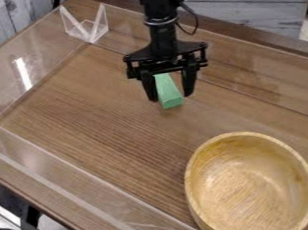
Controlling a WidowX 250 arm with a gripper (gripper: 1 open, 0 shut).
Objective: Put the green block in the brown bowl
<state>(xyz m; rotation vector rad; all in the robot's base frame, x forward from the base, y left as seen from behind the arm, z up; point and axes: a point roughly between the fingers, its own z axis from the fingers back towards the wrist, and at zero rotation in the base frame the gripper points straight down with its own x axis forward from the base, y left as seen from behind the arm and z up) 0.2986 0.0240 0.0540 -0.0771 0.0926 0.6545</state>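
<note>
The green block (170, 90) lies on the wooden table, a short bright green bar pointing toward the near right. My gripper (170, 85) hangs straight down over it and is open, with one dark finger on each side of the block's upper end and a small gap showing on the right. I cannot tell whether the fingers touch the block. The brown bowl (251, 187), wide and light tan with a thick rim, sits at the near right, well apart from the block and with nothing in it.
Clear acrylic walls (67, 174) rim the table (76, 103) on the left and near sides. A clear plastic stand (86, 24) sits at the far left. Beyond the table, grey wood-plank wall panels (262, 8) rise at the back.
</note>
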